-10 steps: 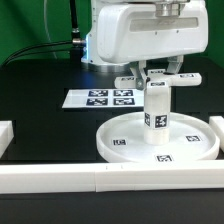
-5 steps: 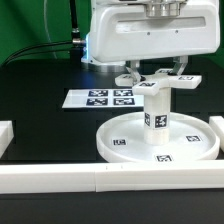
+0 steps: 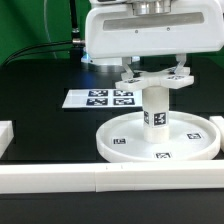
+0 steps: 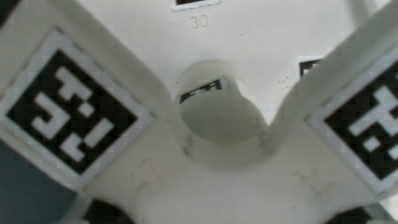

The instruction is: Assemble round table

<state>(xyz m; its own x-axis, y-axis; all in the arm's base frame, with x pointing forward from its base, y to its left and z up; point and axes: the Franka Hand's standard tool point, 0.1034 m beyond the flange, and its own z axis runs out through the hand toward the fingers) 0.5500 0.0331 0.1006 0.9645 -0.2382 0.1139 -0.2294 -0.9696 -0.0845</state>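
Note:
The large round rimmed disc (image 3: 128,146) lies flat on the black table at the exterior view's right. The short thick leg (image 3: 153,110) stands upright at its centre. The cross-shaped foot piece (image 3: 152,79) sits level just over the leg's top. My gripper (image 3: 152,68) comes down on it from above and is shut on its hub; the fingers are mostly hidden. In the wrist view two tagged arms of the foot piece (image 4: 71,100) spread to either side, with the leg (image 4: 222,118) and the disc (image 4: 151,40) showing between them.
The marker board (image 3: 104,98) lies flat behind the disc toward the exterior view's left. Long white border rails run along the front (image 3: 90,182) and stand at the left edge (image 3: 5,135). Dark cables hang in front of the green backdrop at the back left.
My hand has turned a good way. The foot piece has turned with it, its arms now pointing in a clearly different direction. Leg and disc have barely moved.

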